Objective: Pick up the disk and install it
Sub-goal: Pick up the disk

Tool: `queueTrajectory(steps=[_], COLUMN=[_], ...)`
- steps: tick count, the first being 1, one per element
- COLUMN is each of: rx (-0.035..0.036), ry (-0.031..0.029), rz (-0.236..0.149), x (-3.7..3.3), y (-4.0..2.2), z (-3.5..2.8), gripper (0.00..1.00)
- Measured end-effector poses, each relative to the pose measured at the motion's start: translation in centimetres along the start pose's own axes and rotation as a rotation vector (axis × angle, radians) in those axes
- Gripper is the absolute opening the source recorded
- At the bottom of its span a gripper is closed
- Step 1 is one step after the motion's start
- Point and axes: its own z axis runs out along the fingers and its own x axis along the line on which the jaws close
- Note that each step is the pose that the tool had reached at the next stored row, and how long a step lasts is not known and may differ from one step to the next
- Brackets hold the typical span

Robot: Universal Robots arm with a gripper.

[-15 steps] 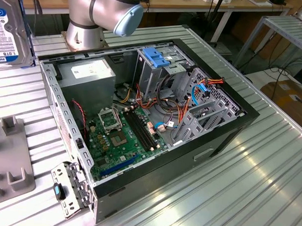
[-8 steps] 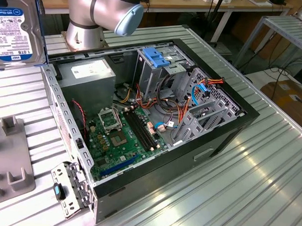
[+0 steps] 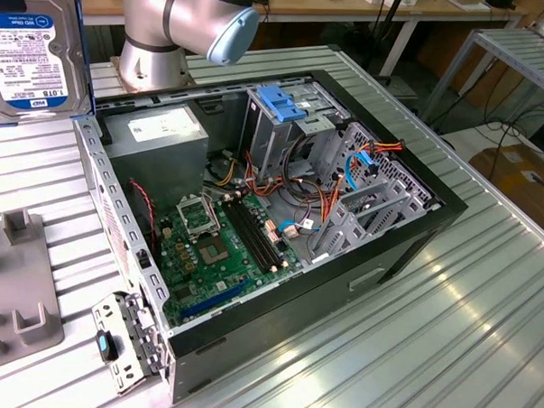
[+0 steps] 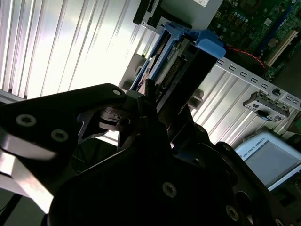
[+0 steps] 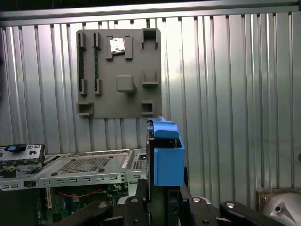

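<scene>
The disk (image 3: 30, 53) hangs in the air at the exterior view's upper left, its white-and-blue label facing the camera and a blue rail along its side. In both wrist views it stands edge-on, the blue rail (image 5: 167, 155) rising from between the black fingers. My gripper (image 5: 162, 195) is shut on the disk (image 4: 181, 61), holding it above the ribbed metal table, to the side of the open computer case (image 3: 406, 246). The gripper (image 4: 157, 103) is seen from behind its dark body in the second wrist view.
Inside the case stand a metal drive cage (image 3: 279, 137) topped by a blue latch (image 3: 290, 101), a grey power-supply box (image 3: 158, 131), the motherboard (image 3: 220, 247) and loose cables. A grey parts fixture (image 5: 117, 70) lies on the table beside the case. The arm's base (image 3: 158, 27) stands behind.
</scene>
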Motion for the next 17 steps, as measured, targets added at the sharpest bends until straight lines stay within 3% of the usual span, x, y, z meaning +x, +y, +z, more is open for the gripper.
queueTrajectory(steps=[5,10,14,17], rx=[0.0,0.0,0.0,0.0], ry=[0.0,0.0,0.0,0.0], rz=[0.0,0.0,0.0,0.0], x=[0.0,-0.03,-0.11,-0.21], y=[-0.03,-0.5,-1.7,-3.3], z=[0.0,0.02,0.06,0.11], gripper=[0.35,0.35,0.35,0.35])
